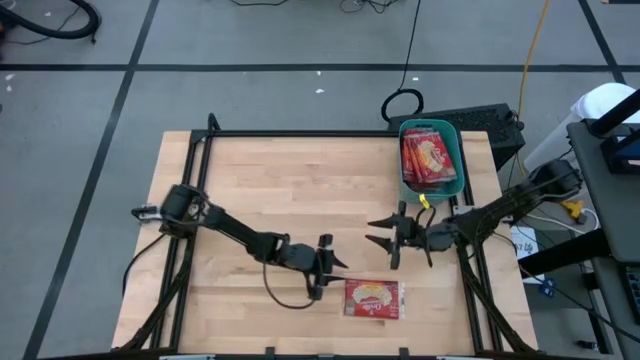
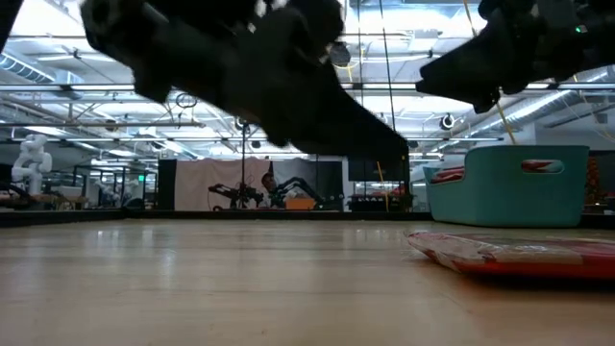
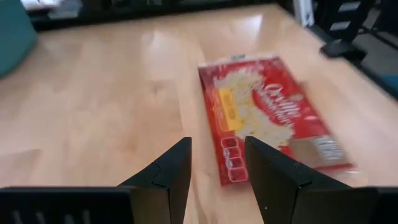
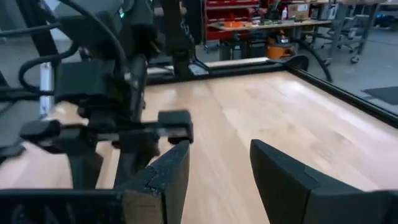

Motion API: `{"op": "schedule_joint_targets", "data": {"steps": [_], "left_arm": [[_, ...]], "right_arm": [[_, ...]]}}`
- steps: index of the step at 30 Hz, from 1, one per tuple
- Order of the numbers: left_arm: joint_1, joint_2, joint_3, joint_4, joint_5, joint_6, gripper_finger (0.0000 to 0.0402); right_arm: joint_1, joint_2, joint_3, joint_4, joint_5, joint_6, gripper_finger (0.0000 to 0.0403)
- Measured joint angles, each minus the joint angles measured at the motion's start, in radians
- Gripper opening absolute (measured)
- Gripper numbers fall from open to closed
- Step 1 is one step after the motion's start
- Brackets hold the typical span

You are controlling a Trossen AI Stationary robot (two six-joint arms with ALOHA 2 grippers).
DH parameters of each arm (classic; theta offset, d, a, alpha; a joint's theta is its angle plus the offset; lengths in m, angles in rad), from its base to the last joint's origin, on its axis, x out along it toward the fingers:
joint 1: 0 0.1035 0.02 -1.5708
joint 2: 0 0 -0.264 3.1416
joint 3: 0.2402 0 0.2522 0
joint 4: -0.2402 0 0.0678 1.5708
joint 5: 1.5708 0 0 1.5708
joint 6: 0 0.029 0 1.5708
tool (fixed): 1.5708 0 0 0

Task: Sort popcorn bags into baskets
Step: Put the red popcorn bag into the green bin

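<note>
Looking down, I see one popcorn bag [image 1: 372,298] flat at lower centre, nothing blocking it. Left gripper [image 1: 330,268], fingers apart and empty, sits just upper-left; right gripper [image 1: 385,236] likewise. Teal basket [image 1: 455,186], upper right, holds several bags [image 1: 430,158].

The high view looks straight down on the whole pale wooden table [image 1: 300,200]. The low view sits at tabletop height, facing the room. Each wrist view looks forward, close above the wood. The flat red popcorn packet [image 1: 372,298] (nearest the left wrist camera) also appears in the high and low views.
</note>
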Motion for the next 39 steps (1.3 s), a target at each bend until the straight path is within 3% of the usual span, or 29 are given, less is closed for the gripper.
{"op": "schedule_joint_targets", "data": {"steps": [4, 9, 22, 28, 39], "left_arm": [[0.0, 0.086, 0.047, -0.001, 0.004, 0.008, 0.0152], [0.002, 0.125, 0.086, -0.04, 0.012, 0.04, 0.0152], [0.036, 0.081, 0.081, -0.221, -0.021, 0.04, 0.0152], [-0.02, 0.009, 0.084, -0.186, -0.035, 0.11, 0.0152], [-0.027, 0.1, 0.082, 0.042, 0.079, 0.128, 0.0152]], "right_arm": [[0.025, 0.024, 0.011, -0.004, 0.068, -0.015, 0.0164], [0.031, 0.021, 0.01, -0.018, 0.076, -0.015, 0.0164], [0.03, 0.02, 0.01, -0.033, 0.104, -0.014, 0.0164], [0.034, 0.02, 0.01, -0.044, 0.129, -0.014, 0.0164], [0.034, 0.02, 0.009, -0.051, 0.154, -0.013, 0.0164]]}}
